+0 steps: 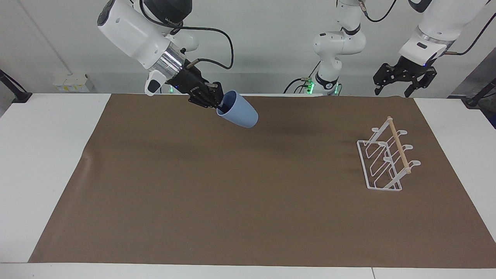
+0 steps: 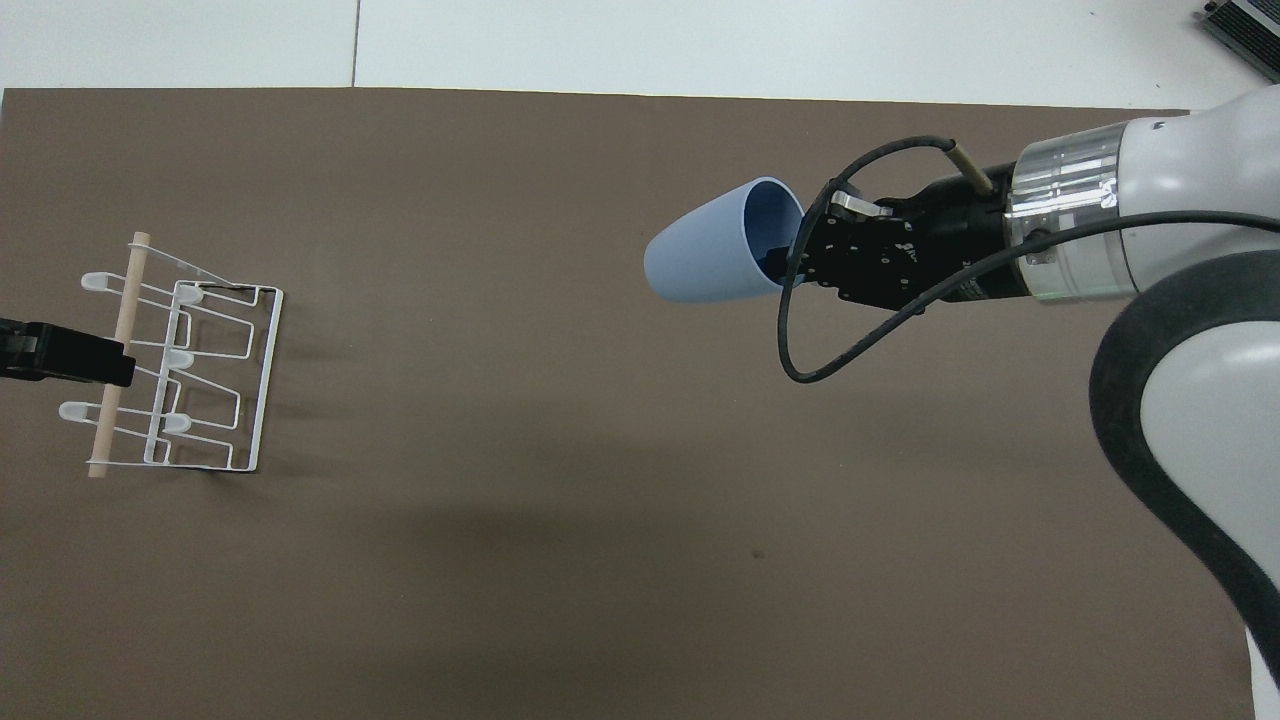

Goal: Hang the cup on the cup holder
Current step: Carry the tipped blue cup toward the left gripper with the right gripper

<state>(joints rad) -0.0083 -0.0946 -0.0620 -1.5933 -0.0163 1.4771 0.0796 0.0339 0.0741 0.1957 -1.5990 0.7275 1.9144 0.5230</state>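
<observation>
A light-blue cup (image 1: 239,111) (image 2: 712,250) hangs in the air over the brown mat, tilted with its base toward the cup holder. My right gripper (image 1: 220,104) (image 2: 792,262) is shut on the cup's rim, one finger inside the mouth. The cup holder (image 1: 387,159) (image 2: 175,370), a white wire rack with a wooden dowel, stands on the mat at the left arm's end of the table. My left gripper (image 1: 403,79) (image 2: 60,355) waits open, raised above the table edge close to the rack.
A brown mat (image 1: 248,201) covers most of the white table (image 1: 42,155). Nothing else lies on it between the cup and the rack. A black cable (image 2: 830,350) loops down from the right wrist.
</observation>
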